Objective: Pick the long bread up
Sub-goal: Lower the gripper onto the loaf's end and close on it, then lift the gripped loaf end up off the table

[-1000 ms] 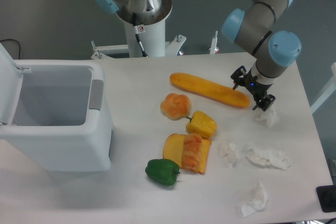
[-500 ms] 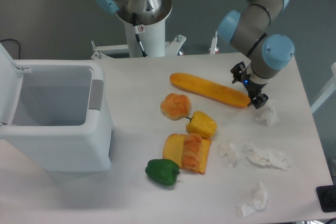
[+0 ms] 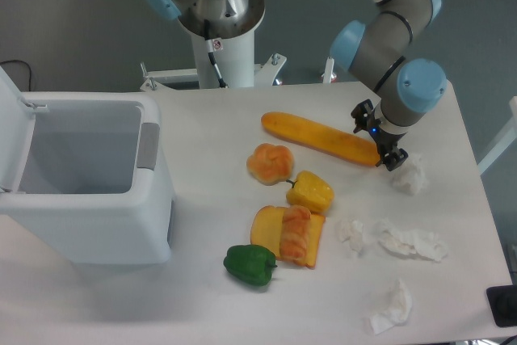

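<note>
White tabletop [image 3: 202, 305], matte and evenly lit (no hard shadows). Behind it a plain grey-blue wall [image 3: 65, 14]. A black cable [image 3: 18, 66] loops at far left by the wall.

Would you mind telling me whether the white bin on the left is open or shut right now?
Open. The white bin's lid is swung up on its left side, and the hollow interior shows from above; nothing is visible inside.
</note>
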